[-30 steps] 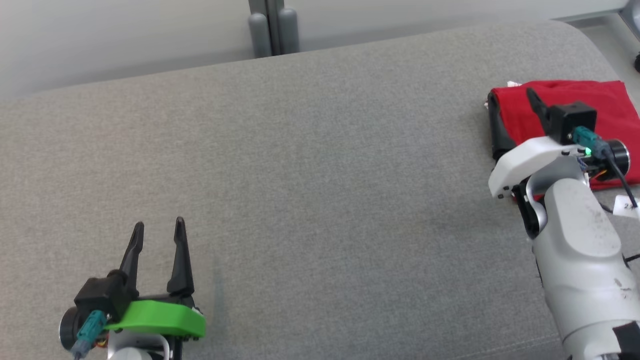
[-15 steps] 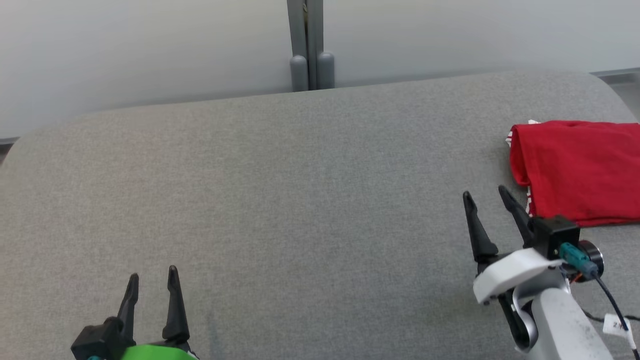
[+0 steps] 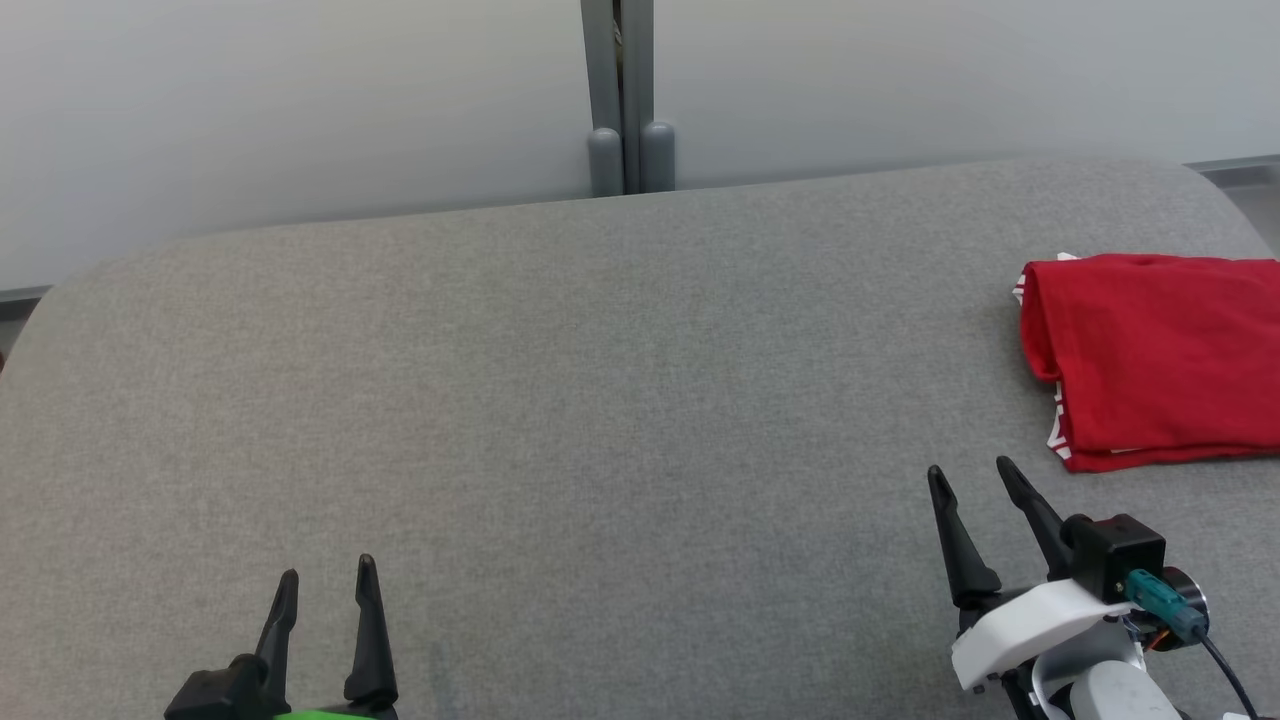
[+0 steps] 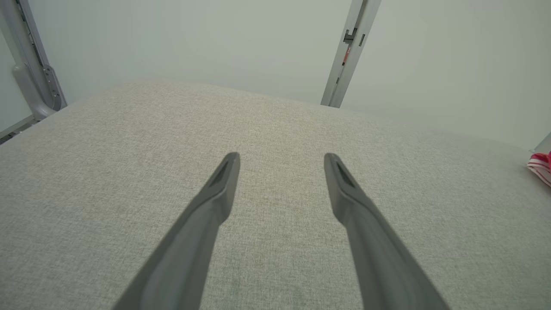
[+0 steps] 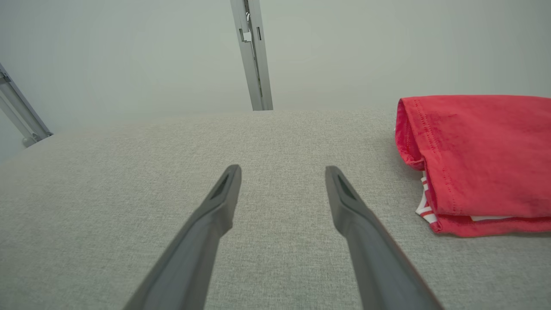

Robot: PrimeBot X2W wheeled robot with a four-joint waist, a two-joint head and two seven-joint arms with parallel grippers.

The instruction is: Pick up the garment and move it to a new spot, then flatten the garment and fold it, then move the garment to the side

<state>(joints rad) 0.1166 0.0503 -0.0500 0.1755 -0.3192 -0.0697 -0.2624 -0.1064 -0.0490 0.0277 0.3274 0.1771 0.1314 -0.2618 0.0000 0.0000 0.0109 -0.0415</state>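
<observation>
Red cloth garment (image 3: 1150,355), folded into a flat rectangle. It lies at the far right of the surface, on my right side, and its right part is cut off by the edge of the head view. The rounded fold faces the middle of the surface, and a white-and-red striped layer peeps out at the near left corner. In my right wrist view the garment (image 5: 478,155) lies to the right of my fingers, near them but apart. In my left wrist view a sliver of the garment (image 4: 541,165) shows at the right edge, well apart from my fingers.

Grey woven fabric surface (image 3: 620,400), broad, with rounded far corners. The garment rests on it.

My right gripper (image 3: 969,467), two long dark fingers on a white mount, at the lower right of the head view. Its jaws stand apart and hold nothing. The tips point away from me, near the garment's near left corner without touching it. In its own wrist view my right gripper (image 5: 282,168) is spread over bare grey fabric.

My left gripper (image 3: 327,568), two long dark fingers, at the lower left of the head view. Its jaws stand apart and are empty, well apart from the garment. In its own wrist view my left gripper (image 4: 280,156) is spread over grey fabric.

Pale plain wall (image 3: 300,100) behind the surface, with a grey metal post (image 3: 620,90) upright against it at mid-width.
</observation>
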